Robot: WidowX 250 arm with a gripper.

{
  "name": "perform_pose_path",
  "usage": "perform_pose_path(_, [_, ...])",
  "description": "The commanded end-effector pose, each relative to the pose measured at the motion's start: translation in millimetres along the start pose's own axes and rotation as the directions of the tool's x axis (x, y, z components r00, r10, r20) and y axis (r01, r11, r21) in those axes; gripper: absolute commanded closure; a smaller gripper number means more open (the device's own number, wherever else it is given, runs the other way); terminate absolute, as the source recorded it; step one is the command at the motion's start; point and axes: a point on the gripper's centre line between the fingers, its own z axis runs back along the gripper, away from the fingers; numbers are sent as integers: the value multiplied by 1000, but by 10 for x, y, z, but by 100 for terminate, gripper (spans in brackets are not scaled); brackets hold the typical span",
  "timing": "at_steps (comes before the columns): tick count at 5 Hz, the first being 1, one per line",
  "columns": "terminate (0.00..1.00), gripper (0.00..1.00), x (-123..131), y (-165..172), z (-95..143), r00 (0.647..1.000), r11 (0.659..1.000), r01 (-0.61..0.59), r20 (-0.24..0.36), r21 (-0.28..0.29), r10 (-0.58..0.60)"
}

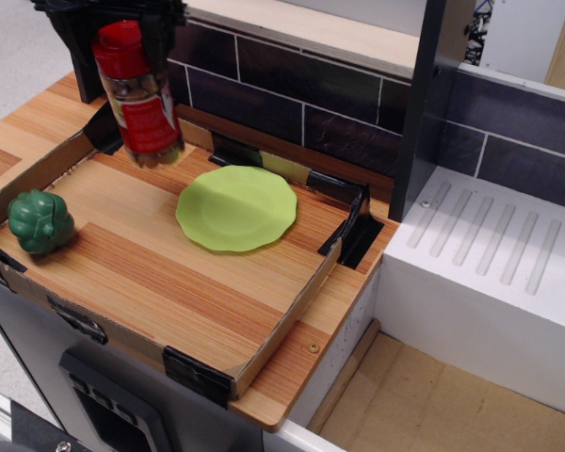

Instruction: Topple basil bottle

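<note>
The basil bottle (139,92) is a clear spice jar with a red cap, a red label and brownish contents. It hangs tilted at the back left of the wooden tray, cap to the upper left and base to the lower right, just above the tray floor. My black gripper (113,26) is shut on its cap from above at the top left of the view. The fingertips are partly hidden by the cap and the frame edge.
A green plate (236,207) lies in the middle of the tray. A green toy pepper (40,221) sits at the tray's left edge. Low cardboard walls (273,330) ring the tray. A dark tiled wall stands behind, and a white dish rack (494,273) is to the right.
</note>
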Motion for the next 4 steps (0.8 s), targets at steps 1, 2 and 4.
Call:
perform_pose_path(1, [0,100,-194,-475,163,992,986,115,65,-125,-108])
perform_pose_path(2, [0,100,-318,-734,143,986,970,153,89,-189,-139])
perform_pose_path(4, [0,100,-402,-1062,99,960,944,215,231,-252,-157])
